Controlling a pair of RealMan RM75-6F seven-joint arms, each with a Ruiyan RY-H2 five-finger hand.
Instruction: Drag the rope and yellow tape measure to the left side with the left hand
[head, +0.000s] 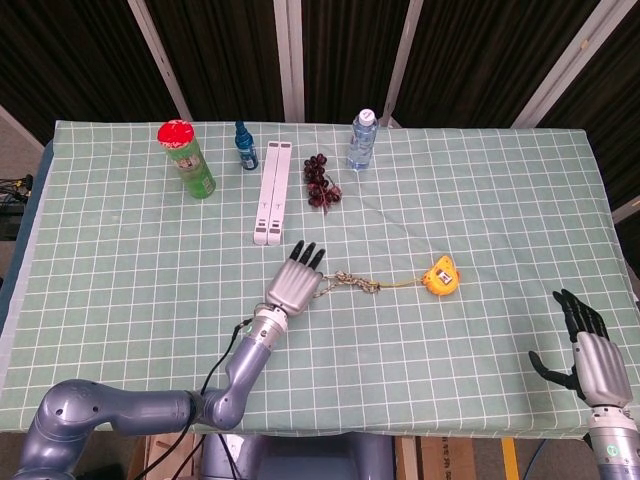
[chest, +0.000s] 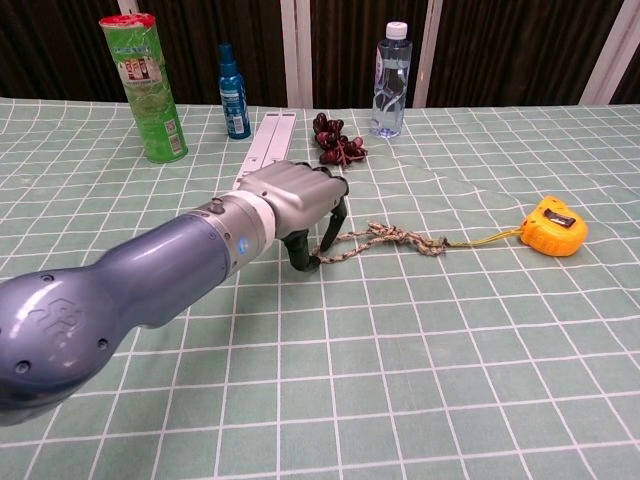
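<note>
Your left hand (chest: 295, 200) hovers over the rope (chest: 385, 238) loop at table centre, fingers apart, tape measure (chest: 555, 225) at 3 o'clock; pull before they hook the loop and it slips free.

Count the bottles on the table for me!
2: a small blue spray bottle at the back beside the green can with a red lid, and a clear plastic water bottle further right.
</note>
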